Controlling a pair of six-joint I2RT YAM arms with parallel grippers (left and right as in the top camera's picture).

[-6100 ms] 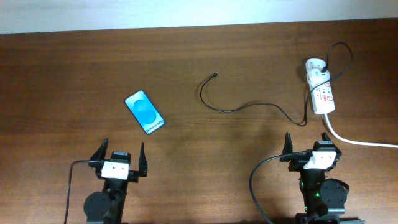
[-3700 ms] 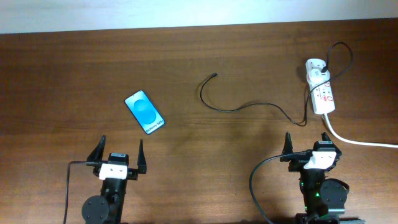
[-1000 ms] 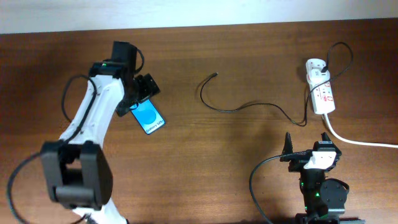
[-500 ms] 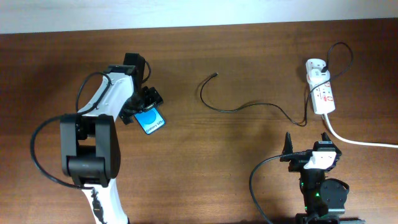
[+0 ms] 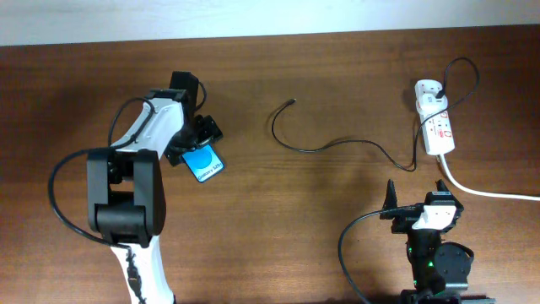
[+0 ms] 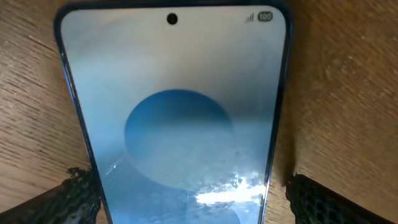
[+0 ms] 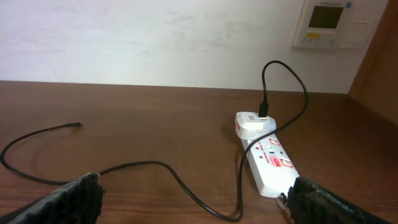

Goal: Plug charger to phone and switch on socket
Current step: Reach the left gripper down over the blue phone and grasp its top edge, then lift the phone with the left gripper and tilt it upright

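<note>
The phone (image 5: 207,164) lies flat on the table at the left, its blue screen up. It fills the left wrist view (image 6: 180,112). My left gripper (image 5: 196,140) is open and low over the phone's far end, with a finger on each side of it (image 6: 196,199). The charger cable (image 5: 337,145) lies loose in the middle of the table, its tip (image 5: 292,101) free. Its other end goes into an adapter (image 7: 255,124) on the white socket strip (image 5: 436,125), which also shows in the right wrist view (image 7: 272,163). My right gripper (image 5: 418,211) is open and empty near the front edge (image 7: 199,205).
The socket's thick white cord (image 5: 489,192) runs off to the right edge. The charger cable (image 7: 155,167) loops across the wood in front of the right gripper. A wall with a white control panel (image 7: 328,23) stands behind the table.
My left arm has left its rest pose, reached out to the phone and lowered its open fingers around it. In the last half second it barely shifted. The right arm has not moved.
</note>
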